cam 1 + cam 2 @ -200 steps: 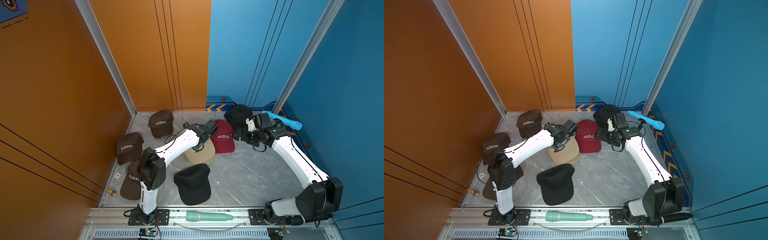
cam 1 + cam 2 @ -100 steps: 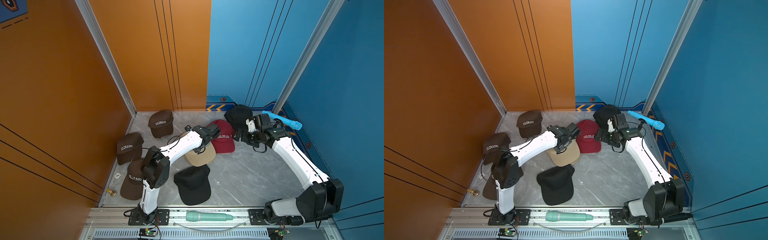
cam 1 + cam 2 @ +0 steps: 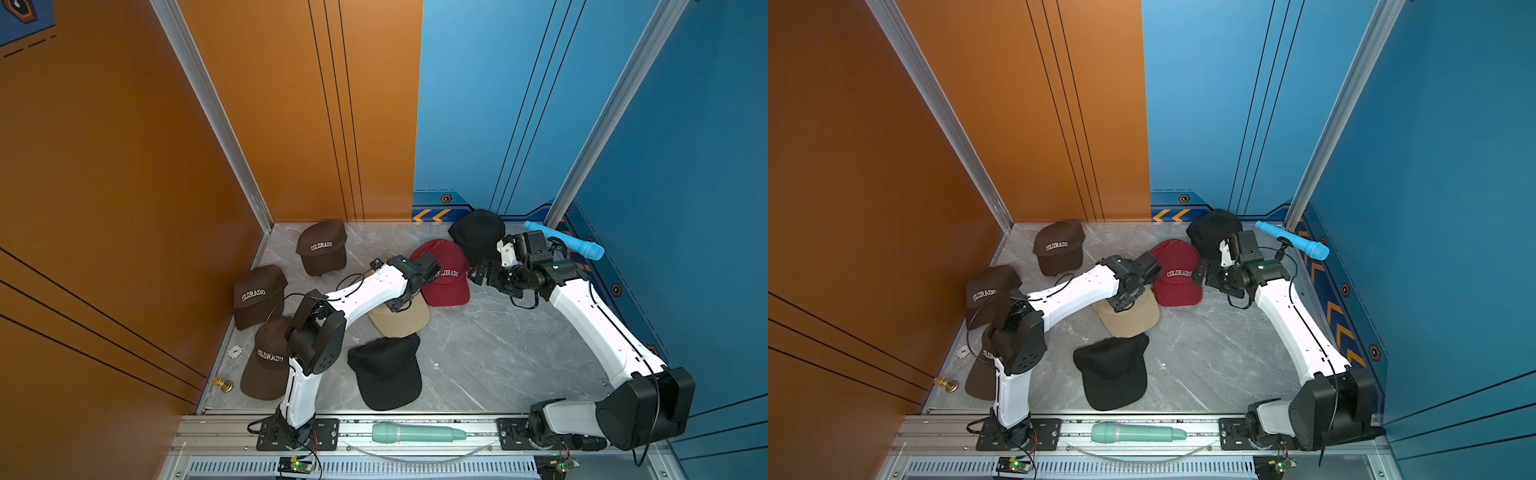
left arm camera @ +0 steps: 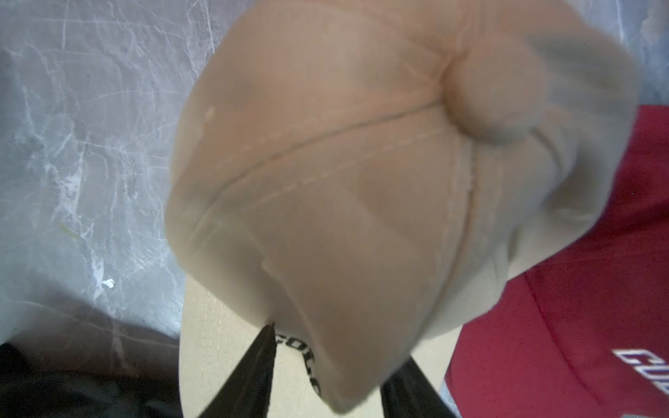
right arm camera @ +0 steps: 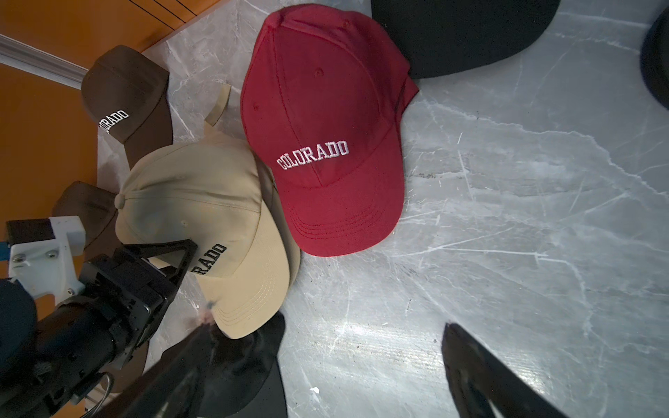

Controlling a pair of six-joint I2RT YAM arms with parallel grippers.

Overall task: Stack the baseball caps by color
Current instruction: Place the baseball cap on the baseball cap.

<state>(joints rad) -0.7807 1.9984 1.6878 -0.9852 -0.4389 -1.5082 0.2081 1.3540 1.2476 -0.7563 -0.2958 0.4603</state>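
Two beige caps (image 5: pixel 202 202) mid-floor, one on top of the other, a second brim edge peeking out under the upper brim; black "RADO" legible on the top one in the right wrist view. Directly over that pair, the left claw (image 4: pixel 336 354): jaws partway apart, astride the front of the upper crown, one finger (image 5: pixel 173 253) right at the lettering. Upper cap smeared in the left wrist view, so cannot tell about contact with the cloth.

Touching the pair on the robot's right and a little farther back, a red cap (image 3: pixel 446 276), white "COLORADO" across the front, brim toward the front rail (image 3: pixel 208 436). Just beside it, farther right, the right claw (image 3: pixel 477 272) above the floor (image 3: pixel 498 353), jaws wide apart, only bare grey marble between the fingers (image 5: pixel 481 372), holding nothing.

Behind both, against the blue wall (image 3: pixel 478 124), a black cap (image 3: pixel 478 230). Another black cap (image 3: pixel 386 372) in front of the beige pair, crown up against the beige brim, own brim toward the rail.

Along the orange wall (image 3: pixel 124 208), three brown caps with white lettering, in a line: a brown cap (image 3: pixel 322 248) at the back, one (image 3: pixel 258 296) midway, one (image 3: pixel 262 374) nearest the rail and partly hidden behind the left arm's elbow.

Blue toy microphone (image 3: pixel 565 243) in the back right corner; green one (image 3: pixel 417 433) on the rail.
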